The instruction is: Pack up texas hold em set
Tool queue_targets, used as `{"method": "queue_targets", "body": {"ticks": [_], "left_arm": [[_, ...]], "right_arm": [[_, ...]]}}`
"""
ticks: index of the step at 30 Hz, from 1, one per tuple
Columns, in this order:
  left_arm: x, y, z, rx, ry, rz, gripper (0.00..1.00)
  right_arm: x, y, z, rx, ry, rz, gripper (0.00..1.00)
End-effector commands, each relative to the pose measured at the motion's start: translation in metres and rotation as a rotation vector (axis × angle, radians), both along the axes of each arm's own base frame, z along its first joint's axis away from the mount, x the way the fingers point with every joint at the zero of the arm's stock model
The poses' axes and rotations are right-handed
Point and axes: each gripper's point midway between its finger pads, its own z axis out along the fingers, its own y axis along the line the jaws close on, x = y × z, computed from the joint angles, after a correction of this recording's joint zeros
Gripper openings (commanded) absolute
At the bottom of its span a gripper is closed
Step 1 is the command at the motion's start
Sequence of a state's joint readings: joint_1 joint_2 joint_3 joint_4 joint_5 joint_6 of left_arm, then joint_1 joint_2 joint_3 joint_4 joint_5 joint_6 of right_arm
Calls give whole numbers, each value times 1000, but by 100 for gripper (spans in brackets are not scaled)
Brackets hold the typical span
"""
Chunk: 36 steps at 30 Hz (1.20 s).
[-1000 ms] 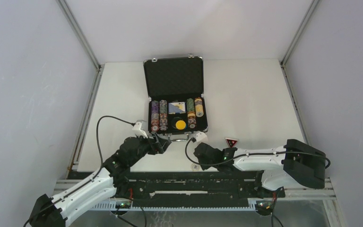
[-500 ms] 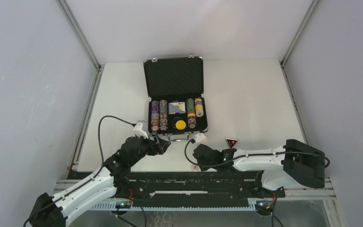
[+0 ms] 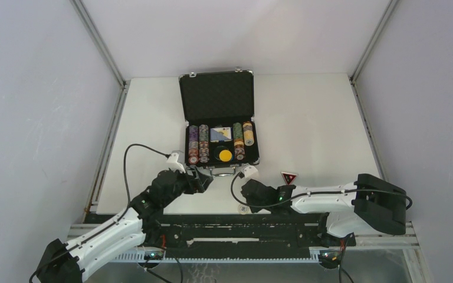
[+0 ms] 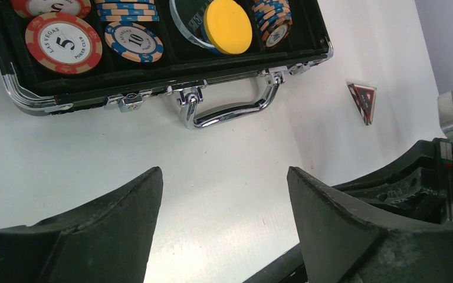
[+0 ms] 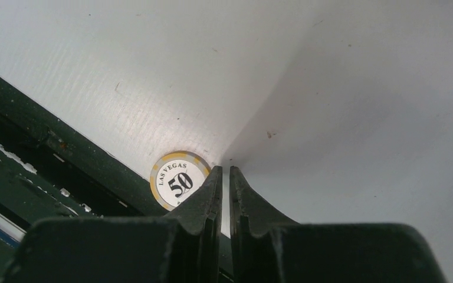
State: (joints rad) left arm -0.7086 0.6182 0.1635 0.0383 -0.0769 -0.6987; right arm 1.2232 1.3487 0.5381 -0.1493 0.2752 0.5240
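Note:
The black briefcase (image 3: 216,97) lies open mid-table, lid up, with multicoloured chip stacks (image 3: 198,143), a card deck (image 3: 220,134) and a yellow button (image 3: 225,155) inside. The red-black triangle token (image 3: 288,177) lies on the table to its right front. My left gripper (image 4: 224,174) is open and empty, low over the table just in front of the case's metal handle (image 4: 230,112). My right gripper (image 5: 225,171) is shut on nothing. A white-and-yellow "50" chip (image 5: 180,180) lies flat just left of its fingertips at the table's front edge (image 3: 245,207).
The left wrist view shows the "5" chip (image 4: 63,42), the "10" chip (image 4: 133,41) and the triangle token (image 4: 363,101). The black rail (image 3: 242,227) with the arm bases runs along the near edge. Grey walls enclose the table on three sides.

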Motion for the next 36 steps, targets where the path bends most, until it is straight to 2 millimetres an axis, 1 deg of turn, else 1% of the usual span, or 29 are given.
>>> {"method": "queue_targets", "body": {"ticks": [1,3,4,7,9,11,12,16,22,28,30,33,36], "left_arm": [[9,-6,26,-27,-67,-1,82],[9,-5,26,-27,-69,1,82],[10,-5,26,-27,-70,3,82],[9,-5,25,-32,-74,3,82],[9,-4,24,-34,-77,3,82],[8,-4,22,-32,-76,4,82],[8,-3,20,-30,-75,7,82],[7,0,16,-25,-76,18,82],[7,3,13,-21,-78,29,82],[8,3,14,-21,-79,31,82],[8,3,14,-20,-78,31,82],[8,3,14,-20,-78,30,82],[8,3,14,-21,-78,30,82]], "right_arm": [[19,12,33,94,-71,-35,20],[23,11,41,108,-90,-21,27],[23,12,44,108,-100,0,33],[20,11,46,69,-119,93,58],[15,12,43,38,-121,158,70],[8,14,40,27,-114,223,79],[5,15,38,18,-113,249,81],[-5,20,34,-14,-111,334,86],[-17,29,31,-33,-99,417,87],[-21,32,20,-67,-77,443,87],[-22,34,18,-76,-72,449,86],[-23,34,14,-95,-64,453,81],[-24,33,11,-105,-59,450,79]]}}
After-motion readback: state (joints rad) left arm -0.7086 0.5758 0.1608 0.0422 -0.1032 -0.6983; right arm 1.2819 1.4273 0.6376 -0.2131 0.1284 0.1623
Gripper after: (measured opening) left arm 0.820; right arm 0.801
